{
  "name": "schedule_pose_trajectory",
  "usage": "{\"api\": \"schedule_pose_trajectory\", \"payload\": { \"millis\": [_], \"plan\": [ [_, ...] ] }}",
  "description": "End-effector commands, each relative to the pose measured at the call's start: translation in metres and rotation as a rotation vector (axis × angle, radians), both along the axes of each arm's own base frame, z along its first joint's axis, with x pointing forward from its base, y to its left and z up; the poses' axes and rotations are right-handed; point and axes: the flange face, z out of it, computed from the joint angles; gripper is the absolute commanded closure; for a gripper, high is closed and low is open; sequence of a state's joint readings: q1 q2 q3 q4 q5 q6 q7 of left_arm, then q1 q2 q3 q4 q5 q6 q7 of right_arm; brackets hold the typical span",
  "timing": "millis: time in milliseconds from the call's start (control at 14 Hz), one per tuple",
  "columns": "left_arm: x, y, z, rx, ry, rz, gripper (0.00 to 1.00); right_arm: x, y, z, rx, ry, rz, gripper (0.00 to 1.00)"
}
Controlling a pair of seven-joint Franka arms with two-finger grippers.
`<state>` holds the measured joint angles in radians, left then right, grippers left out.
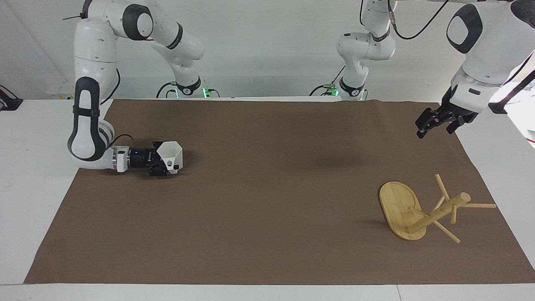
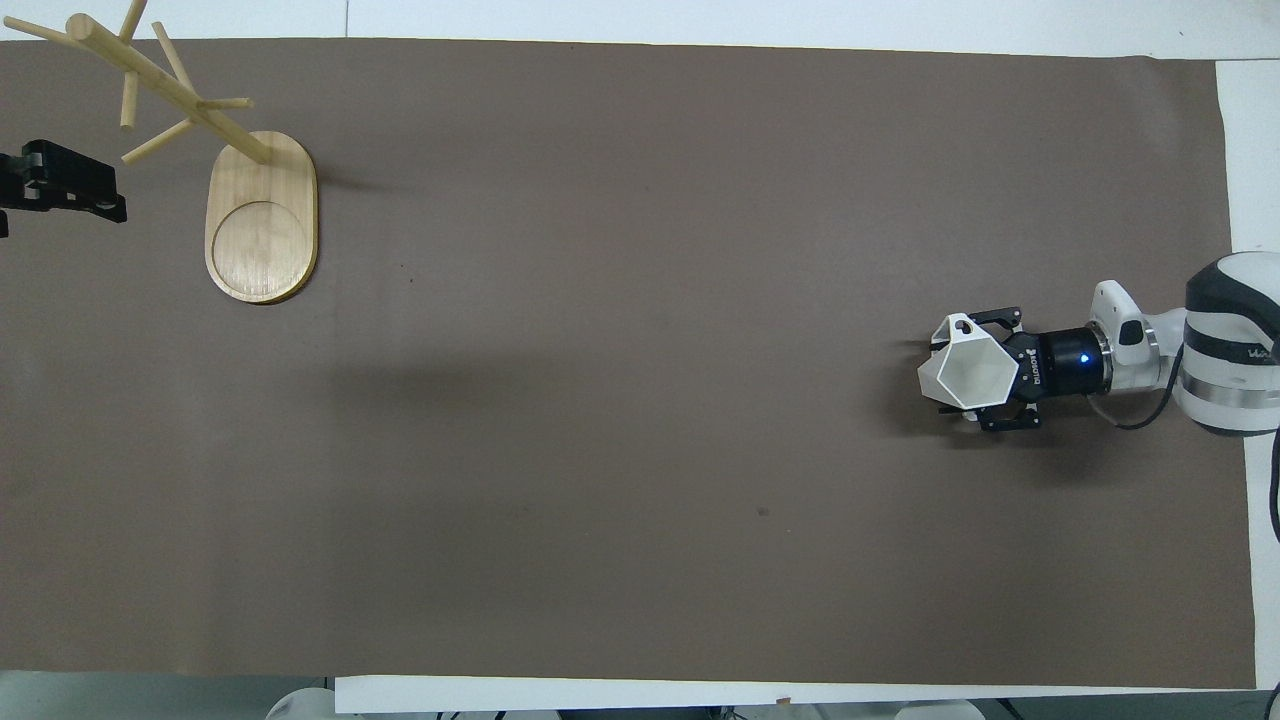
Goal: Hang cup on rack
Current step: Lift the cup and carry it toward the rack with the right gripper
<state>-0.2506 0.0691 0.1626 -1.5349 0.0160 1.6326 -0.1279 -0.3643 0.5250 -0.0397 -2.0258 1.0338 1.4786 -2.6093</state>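
Brown mat (image 1: pixel 267 200) over white table. Right gripper (image 1: pixel 167 164) clamped on cup (image 1: pixel 171 154), well apart from rack (image 1: pixel 407 211). Left gripper (image 1: pixel 434 122) waiting spread above mat near rack.

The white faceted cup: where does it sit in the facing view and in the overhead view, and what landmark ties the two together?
Facing view: the white faceted cup is at that picture's left, mid-height, in the right gripper.
Overhead view: the cup is at that picture's right, mid-height, in the same gripper.
Shared landmark: the bamboo mug rack stands at the left arm's end of the brown mat, in each picture opposite the cup.
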Motion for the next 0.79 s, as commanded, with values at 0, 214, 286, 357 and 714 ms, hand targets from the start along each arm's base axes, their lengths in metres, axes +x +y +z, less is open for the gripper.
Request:
{"api": "schedule_pose_trajectory", "payload": {
  "millis": [0, 214, 286, 357, 714],
  "plan": [
    [-0.004, 0.002, 0.004, -0.007, 0.011, 0.011, 0.0, 0.021, 0.053, 0.03, 0.002, -0.012, 0.03, 0.75],
    [-0.003, 0.002, 0.004, -0.007, 0.009, 0.011, 0.0, 0.049, 0.171, 0.067, 0.021, 0.059, 0.042, 0.76],
    [-0.004, 0.002, 0.003, -0.007, 0.012, 0.011, 0.0, 0.057, 0.214, 0.079, 0.039, 0.106, 0.0, 0.76],
    [-0.003, 0.002, 0.004, -0.007, 0.009, 0.011, 0.0, 0.067, 0.256, 0.097, 0.044, 0.134, -0.043, 0.76],
    [-0.009, -0.016, 0.003, -0.01, 0.022, -0.002, 0.0, 0.064, 0.415, 0.14, -0.026, 0.143, -0.229, 0.76]
  ]
}}
